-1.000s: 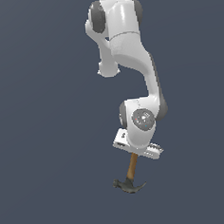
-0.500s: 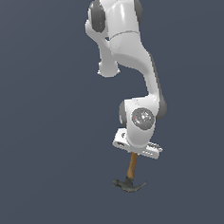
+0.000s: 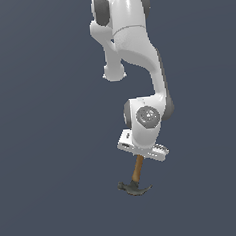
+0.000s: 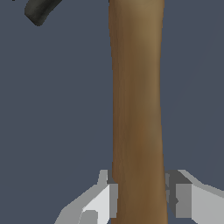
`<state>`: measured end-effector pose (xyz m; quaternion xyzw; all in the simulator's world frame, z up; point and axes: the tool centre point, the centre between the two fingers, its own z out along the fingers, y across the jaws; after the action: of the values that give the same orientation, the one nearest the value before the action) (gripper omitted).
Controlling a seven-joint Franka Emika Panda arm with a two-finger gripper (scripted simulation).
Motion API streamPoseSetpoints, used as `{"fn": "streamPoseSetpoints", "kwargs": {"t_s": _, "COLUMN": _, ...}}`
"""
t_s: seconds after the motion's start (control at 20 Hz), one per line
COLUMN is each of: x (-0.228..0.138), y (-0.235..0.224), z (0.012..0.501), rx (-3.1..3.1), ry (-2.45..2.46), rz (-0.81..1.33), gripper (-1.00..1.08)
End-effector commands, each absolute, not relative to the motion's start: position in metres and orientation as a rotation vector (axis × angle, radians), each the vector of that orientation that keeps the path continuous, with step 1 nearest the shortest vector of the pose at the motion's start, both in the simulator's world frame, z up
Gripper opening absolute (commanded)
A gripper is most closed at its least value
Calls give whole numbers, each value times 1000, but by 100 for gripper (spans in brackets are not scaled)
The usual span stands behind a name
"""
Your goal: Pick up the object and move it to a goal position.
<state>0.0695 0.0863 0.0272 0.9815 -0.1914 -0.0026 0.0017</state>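
The hammer [image 3: 137, 176] hung below the end effector [image 3: 139, 156], its orange-brown handle running up into the fingers and its dark grey head at the low end, claw curving toward the exterior view's right. In the wrist view the handle [image 4: 138, 109] filled the gap between the two fingers [image 4: 103, 199], which pressed against it on either side, so the end effector was closed on the hammer. A bit of the dark head [image 4: 39, 11] showed at the far end. The white arm [image 3: 135, 53] reached down from above against a plain grey-blue backdrop.
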Motion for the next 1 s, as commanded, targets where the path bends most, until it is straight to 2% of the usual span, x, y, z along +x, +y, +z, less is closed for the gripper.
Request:
{"fn": "streamPoseSetpoints", "kwargs": {"t_s": 0.0, "x": 62, "y": 85, "z": 35, "rx": 3082, "ry": -600, "rz": -1, "gripper": -100}}
{"fn": "streamPoseSetpoints", "kwargs": {"t_s": 0.95, "x": -41, "y": 61, "z": 98, "rx": 3084, "ry": -599, "rz": -1, "gripper": -100}}
